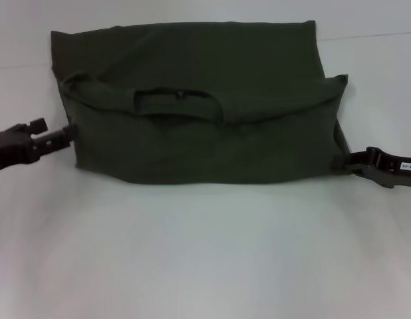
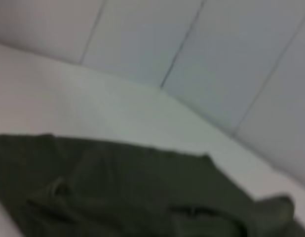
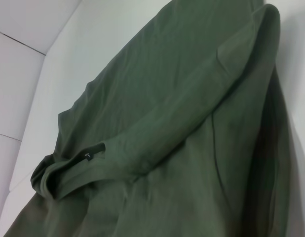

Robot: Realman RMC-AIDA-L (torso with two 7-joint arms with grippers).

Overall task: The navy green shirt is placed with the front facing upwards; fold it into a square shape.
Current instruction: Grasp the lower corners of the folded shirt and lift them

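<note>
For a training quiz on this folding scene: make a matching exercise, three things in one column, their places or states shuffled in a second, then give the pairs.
Column one:
1. navy green shirt
2. left gripper
3. right gripper

Column two:
A. at the shirt's edge on the robot's right side
B. lying folded over on the white table, collar showing on the upper layer
C. at the shirt's edge on the robot's left side

Pairs: 1-B, 2-C, 3-A
</note>
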